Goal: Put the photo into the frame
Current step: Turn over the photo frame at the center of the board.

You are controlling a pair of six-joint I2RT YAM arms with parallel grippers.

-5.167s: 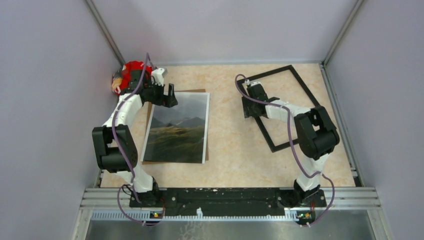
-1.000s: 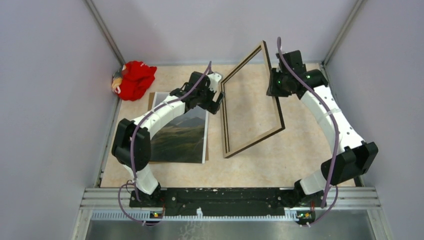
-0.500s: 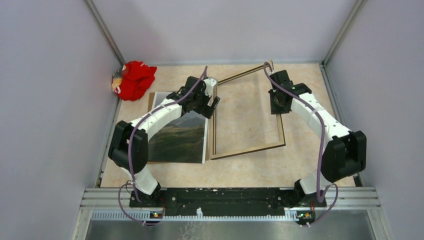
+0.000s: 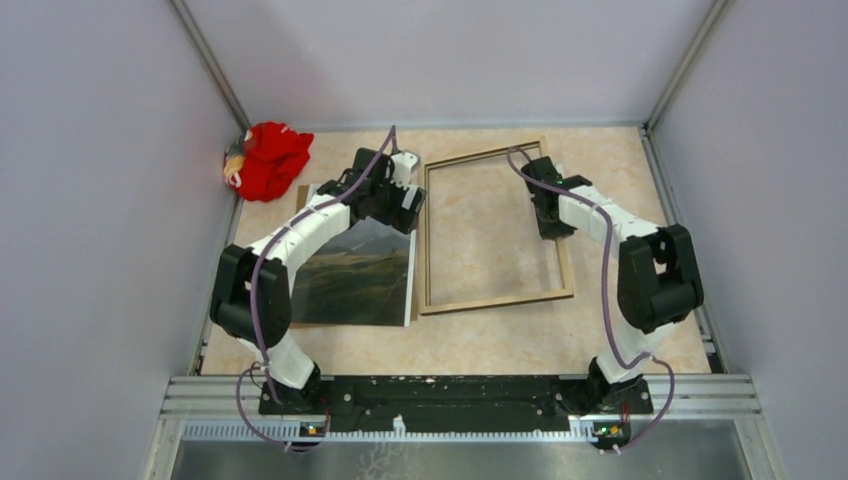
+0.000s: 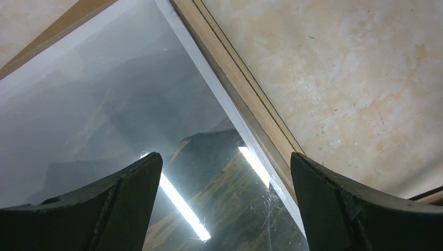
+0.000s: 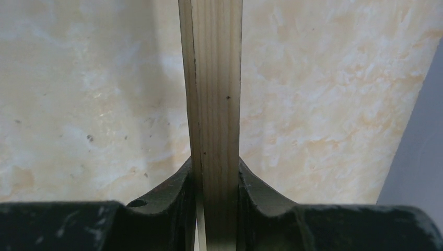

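The frame [image 4: 497, 301] is at the table's middle, its right side held up, with its light tan wood back facing up. My right gripper [image 4: 553, 226] is shut on its right rail; in the right wrist view that tan rail [image 6: 211, 78] runs straight between the pads of the right gripper [image 6: 214, 175]. The photo [image 4: 355, 270], dark mountains with a white border, lies just left of the frame. My left gripper [image 4: 398, 205] hovers open over the photo's far right corner. In the left wrist view the photo [image 5: 130, 104] and the frame's left rail [image 5: 245, 99] show between the wide fingers of the left gripper [image 5: 224, 167].
A brown backing board [image 4: 302, 195] lies under the photo, its edge also visible in the left wrist view as the backing board [image 5: 57, 31]. A red soft toy [image 4: 265, 158] sits in the far left corner. Walls close the table on three sides.
The frame has come down from standing tilted to a lower tilt, tan side up, beside the photo. My right gripper lowered with it. The left gripper drew back left over the photo.
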